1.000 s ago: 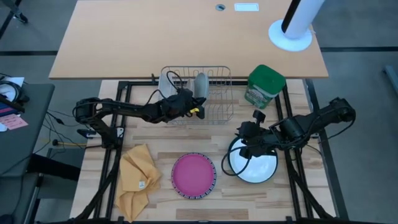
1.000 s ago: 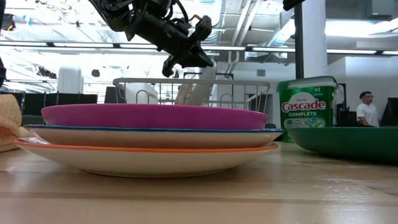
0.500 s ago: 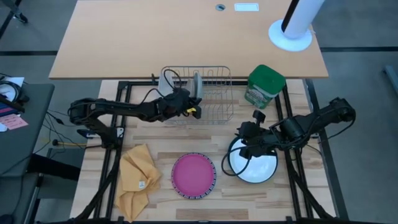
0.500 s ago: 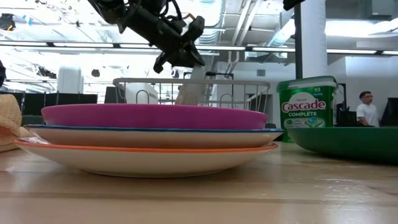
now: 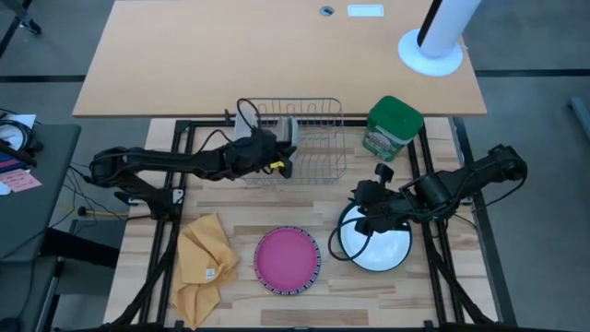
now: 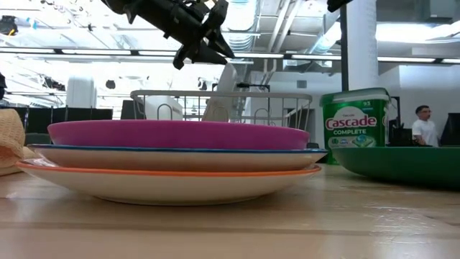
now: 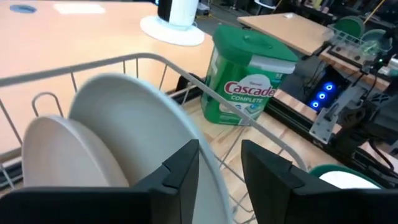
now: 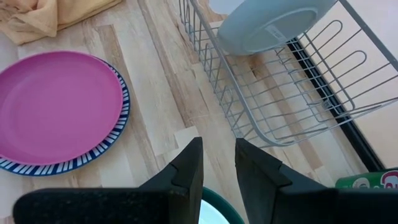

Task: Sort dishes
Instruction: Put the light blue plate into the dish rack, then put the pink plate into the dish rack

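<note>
Clearance matters: left end effector (image 5: pixel 279 159), fingers spread and empty, hangs over the rack (image 5: pixel 318 152) beside upright grey plates (image 7: pixel 134 130); it should lift straight, then fetch the pink plate (image 5: pixel 287 259).

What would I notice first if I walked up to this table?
Probably the pink plate, topping a stack at the table's front. At the back, the left hand hangs over a wire rack where grey plates stand on edge. The right hand waits over a green-rimmed white plate, and a green tub stands beside the rack.
</note>
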Tool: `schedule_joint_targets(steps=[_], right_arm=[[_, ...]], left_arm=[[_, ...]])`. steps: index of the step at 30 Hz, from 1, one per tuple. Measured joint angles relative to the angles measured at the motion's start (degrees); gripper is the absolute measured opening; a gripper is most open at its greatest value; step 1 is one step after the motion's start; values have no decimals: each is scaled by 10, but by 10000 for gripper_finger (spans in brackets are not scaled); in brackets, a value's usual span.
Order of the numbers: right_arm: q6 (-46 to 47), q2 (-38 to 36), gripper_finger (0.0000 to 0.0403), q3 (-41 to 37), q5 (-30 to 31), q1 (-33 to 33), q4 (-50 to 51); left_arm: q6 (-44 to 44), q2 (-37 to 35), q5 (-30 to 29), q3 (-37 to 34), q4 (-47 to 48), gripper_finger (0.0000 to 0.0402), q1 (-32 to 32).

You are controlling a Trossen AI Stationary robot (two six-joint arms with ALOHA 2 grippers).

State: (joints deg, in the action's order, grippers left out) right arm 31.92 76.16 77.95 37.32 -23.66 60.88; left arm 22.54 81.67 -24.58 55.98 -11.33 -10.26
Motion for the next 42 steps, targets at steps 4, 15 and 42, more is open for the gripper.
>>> schedule_joint_targets(steps=[4, 15, 42], right_arm=[[0, 0, 95, 0, 0, 0, 0], [1, 0, 95, 0, 0, 0, 0], [1, 0, 95, 0, 0, 0, 5]], left_arm=[[-6, -7, 0, 0, 0, 115, -2], [-19, -7, 16, 0, 30, 115, 8], [-63, -59, -38, 1, 128, 109, 121]])
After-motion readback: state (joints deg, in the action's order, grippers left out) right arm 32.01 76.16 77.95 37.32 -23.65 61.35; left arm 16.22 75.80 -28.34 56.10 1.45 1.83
